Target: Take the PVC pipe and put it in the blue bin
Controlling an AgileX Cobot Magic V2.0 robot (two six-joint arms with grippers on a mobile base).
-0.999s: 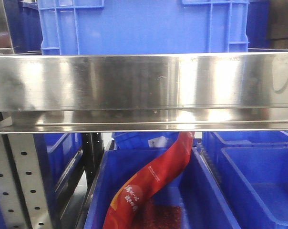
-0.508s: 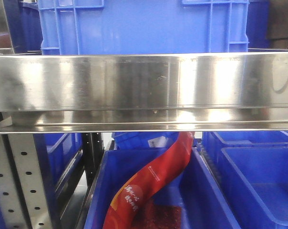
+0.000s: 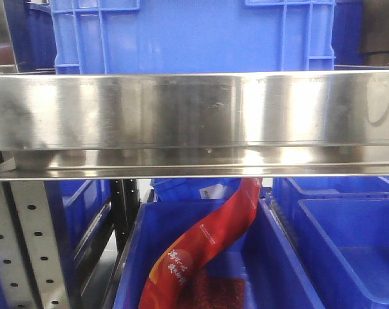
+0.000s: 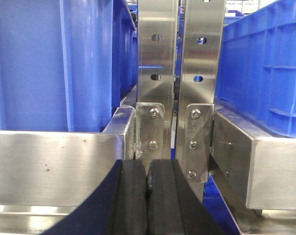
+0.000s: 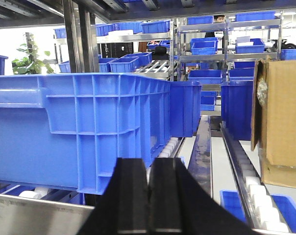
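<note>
Although the task concerns a PVC pipe, none shows in any of the three views, so its place cannot be told. In the front view a blue bin (image 3: 194, 35) stands on the upper level of a rack, behind a wide steel rail (image 3: 194, 122) that runs from edge to edge. Below the rail a second blue bin (image 3: 281, 270) holds a long red packet (image 3: 207, 248) that leans from the bin's near left corner up toward its far right edge, where the rail hides its top. Another blue bin (image 3: 349, 244) sits just beside it on the right, and a perforated steel upright (image 3: 27, 251) stands at the left.

The left gripper (image 4: 148, 196) has its black pads pressed together with nothing between them; it faces two perforated steel posts (image 4: 180, 73) bolted between rails, with blue crates (image 4: 55, 63) on either side.

The right gripper (image 5: 148, 196) is likewise pressed together and empty. Ahead of it is a large blue crate (image 5: 84, 127) on a roller track (image 5: 258, 196), with a cardboard box (image 5: 280, 127) at the right edge.
</note>
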